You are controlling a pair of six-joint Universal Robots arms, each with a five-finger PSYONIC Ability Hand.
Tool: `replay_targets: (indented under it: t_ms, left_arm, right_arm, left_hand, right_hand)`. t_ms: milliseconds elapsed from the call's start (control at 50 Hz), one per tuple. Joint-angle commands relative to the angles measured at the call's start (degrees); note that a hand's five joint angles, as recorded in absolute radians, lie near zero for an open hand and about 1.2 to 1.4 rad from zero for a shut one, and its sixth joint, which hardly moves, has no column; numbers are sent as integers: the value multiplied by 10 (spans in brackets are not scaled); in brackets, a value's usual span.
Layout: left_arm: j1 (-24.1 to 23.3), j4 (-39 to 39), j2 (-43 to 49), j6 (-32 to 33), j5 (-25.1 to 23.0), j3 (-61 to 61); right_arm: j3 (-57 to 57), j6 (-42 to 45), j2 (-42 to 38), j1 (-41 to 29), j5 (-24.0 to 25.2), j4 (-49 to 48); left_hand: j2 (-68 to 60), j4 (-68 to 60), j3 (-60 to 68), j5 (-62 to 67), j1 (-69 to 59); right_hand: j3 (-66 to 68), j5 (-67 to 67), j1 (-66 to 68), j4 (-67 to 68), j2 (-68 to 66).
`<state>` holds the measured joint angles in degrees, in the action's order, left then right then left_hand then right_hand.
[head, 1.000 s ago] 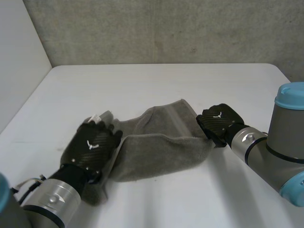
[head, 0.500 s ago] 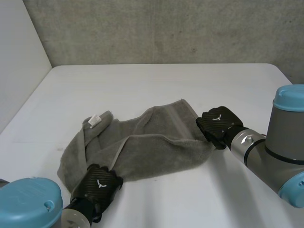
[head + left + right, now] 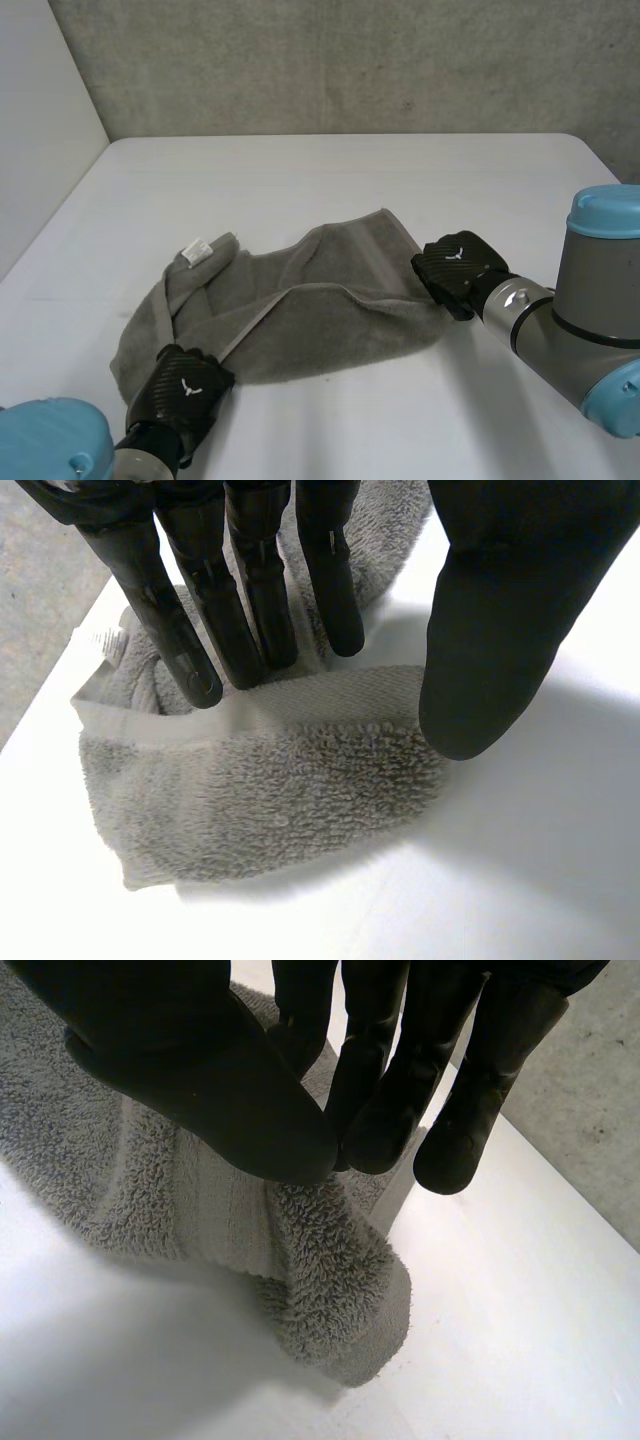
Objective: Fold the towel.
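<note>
A grey towel, seemingly half-folded, lies on the white table.

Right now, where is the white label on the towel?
In the head view, the white label sits at the far left corner of the towel, beyond the left hand.

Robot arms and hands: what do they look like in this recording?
Both the left hand and right hand are black, with a carbon-weave back bearing a small white emblem. Each sits on a silver wrist cuff. The right arm is grey with a light-blue cap; the left arm shows its cap too.
</note>
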<state>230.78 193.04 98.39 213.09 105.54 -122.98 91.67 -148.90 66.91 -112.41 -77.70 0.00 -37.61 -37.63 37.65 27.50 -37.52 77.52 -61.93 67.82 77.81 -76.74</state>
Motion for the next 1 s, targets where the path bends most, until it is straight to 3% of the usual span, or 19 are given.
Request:
replay_targets:
  t_ms: [20,240,420,440,460,500,580,700,900,960,1000]
  left_arm:
    - [24,11,-29,41,-2,-20]
    - [128,73,-36,109,-9,-58]
    - [140,76,-29,106,-32,-61]
    - [141,76,-29,105,-45,-61]
    - [141,76,-29,105,-45,-61]
    - [140,87,-34,103,-55,-58]
    - [138,113,-45,104,-55,-52]
    - [138,141,-146,101,-57,-24]
    - [141,106,-229,33,-57,74]
    - [153,66,-231,10,-56,112]
    - [187,26,-228,-31,-57,145]
  right_arm:
    - [0,0,-2,0,1,-1]
    - [-2,1,-7,0,1,-1]
    - [-2,1,-8,0,1,-1]
    - [-2,1,-9,0,1,-1]
    - [-2,1,-9,0,1,-1]
    - [-2,1,-8,0,1,-1]
    - [-5,1,-8,0,1,0]
    - [-22,0,3,6,-10,10]
    - [-92,6,80,11,-17,172]
    - [-122,10,111,18,-14,229]
    - [-144,27,151,34,-14,267]
  left_hand:
    - [-49,-49,49,50,-50]
    - [59,59,-59,-58,58]
    - [22,22,-22,-21,21]
    - [-118,-118,118,119,-119]
    - [-120,-119,119,121,-121]
    - [-423,-422,422,424,-423]
    - [-424,-424,423,425,-425]
    - [-424,-424,423,425,-425]
    - [-424,-424,423,425,-425]
    - [-424,-424,423,425,-425]
    - [-424,-424,423,425,-425]
  right_hand:
    - [25,-81,122,22,-33]
    - [25,-81,122,22,-33]
    - [25,-81,122,22,-33]
    - [25,-81,122,22,-33]
    - [25,-81,122,22,-33]
    - [25,-81,122,22,-33]
    - [25,-81,122,22,-33]
    - [25,-81,122,22,-33]
    - [25,-81,122,22,-33]
    - [25,-81,122,22,-33]
    - [25,-81,122,22,-33]
